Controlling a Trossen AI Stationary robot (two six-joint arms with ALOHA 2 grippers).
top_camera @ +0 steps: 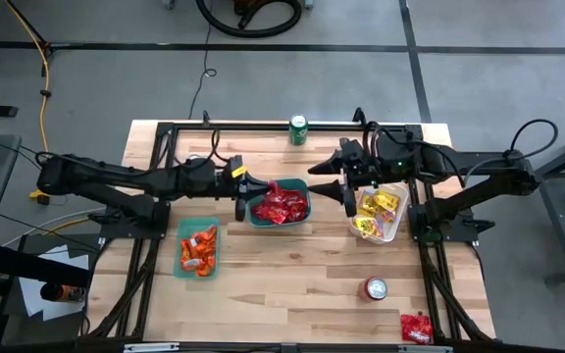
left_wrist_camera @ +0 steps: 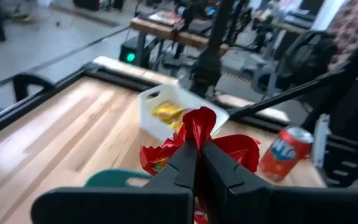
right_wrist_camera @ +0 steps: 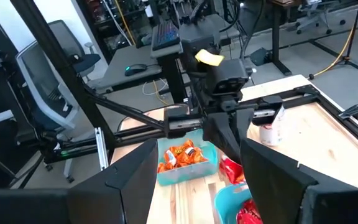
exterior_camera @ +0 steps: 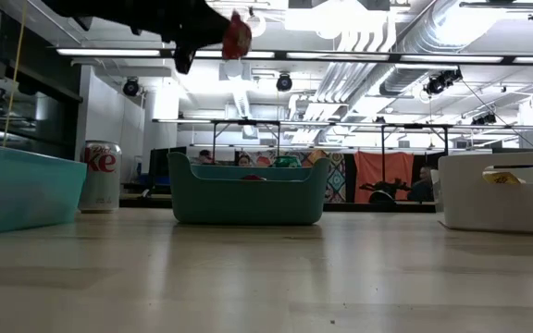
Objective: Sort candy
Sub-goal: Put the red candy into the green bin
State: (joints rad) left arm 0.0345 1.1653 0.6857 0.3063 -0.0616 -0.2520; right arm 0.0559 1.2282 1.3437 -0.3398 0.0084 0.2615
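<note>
Table (top_camera: 292,284): light wood planks, carrying three bins, three cans and loose candy.
Left arm: reaching from the left edge toward the table middle.
Right arm: reaching from the right edge, over the white bin.
White bin (top_camera: 392,231): near the right edge, filled with yellow candy (top_camera: 376,211).
Middle teal bin (top_camera: 280,222): at the table centre, filled with red candy (top_camera: 282,205).
Left teal bin (top_camera: 181,257): toward the left edge, holding orange candy (top_camera: 198,249).
Left gripper (left_wrist_camera: 198,144): raised just beside the left rim of the middle teal bin; jaws pressed together on a red candy packet (left_wrist_camera: 202,121), held clear of the table.
Right gripper (top_camera: 348,201): raised by the right rim of the middle teal bin; jaws spread wide, nothing between them.
Green can (top_camera: 298,128): upright at the far edge.
Red can (top_camera: 376,288): toward the near right corner.
Loose red candy (top_camera: 417,327): on the table at the near right corner.
</note>
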